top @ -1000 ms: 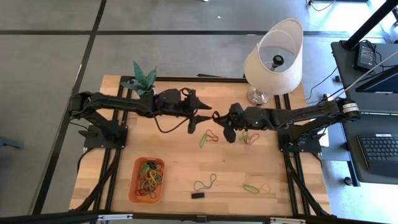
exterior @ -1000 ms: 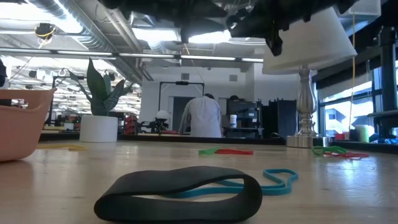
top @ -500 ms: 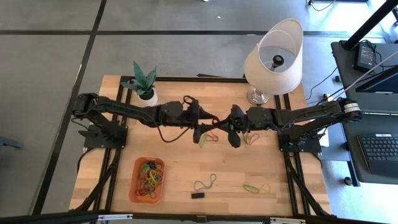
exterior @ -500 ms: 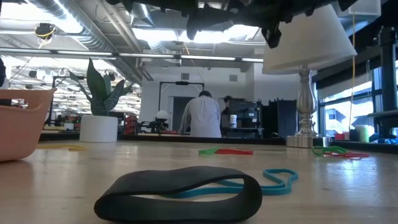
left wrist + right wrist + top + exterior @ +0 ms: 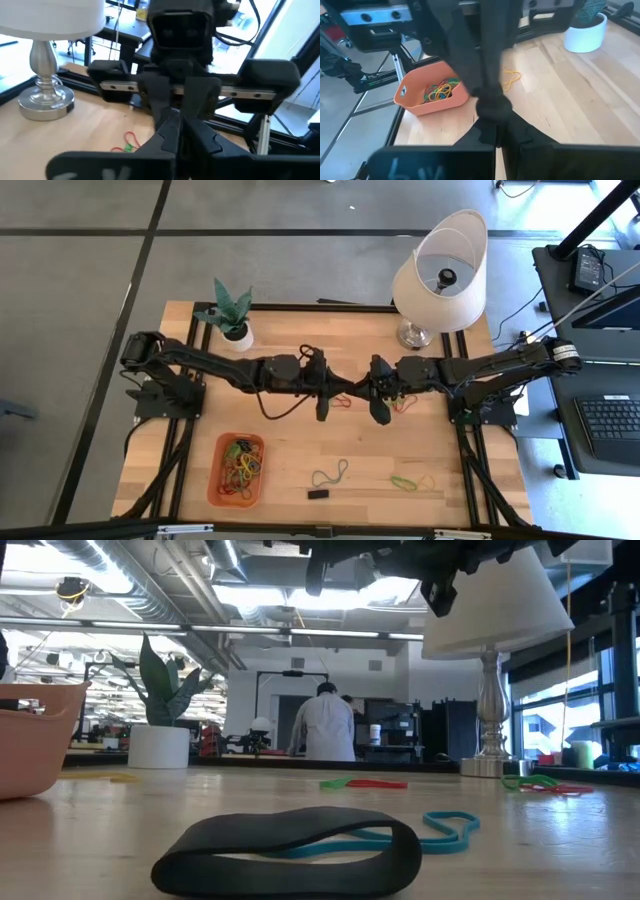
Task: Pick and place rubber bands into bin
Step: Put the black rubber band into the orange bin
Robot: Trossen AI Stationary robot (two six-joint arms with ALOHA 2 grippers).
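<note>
A: Pincers, two, both over mid-surface. Left pincer [image 5: 321,402] fingers together; a second ago they stood wide apart and nearer the plant. It has moved toward 6 o'clock to meet the right pincer's fingertips, well above the bands [image 5: 334,400]; whether a band is caught I cannot tell.

B: Right pincer [image 5: 380,408]?

A: Together, nothing visibly held, just at 3 o'clock of the left one.

B: Rubber bands?

A: Red-green pair [image 5: 403,401] under the right arm; teal loop [image 5: 329,475] and green-yellow loops [image 5: 411,481] toward 6 o'clock. Bin [image 5: 219,470] at 8 o'clock, many bands inside.

B: Meaning?

A: Likely a grasp just made; carry to the bin not yet begun.
</note>
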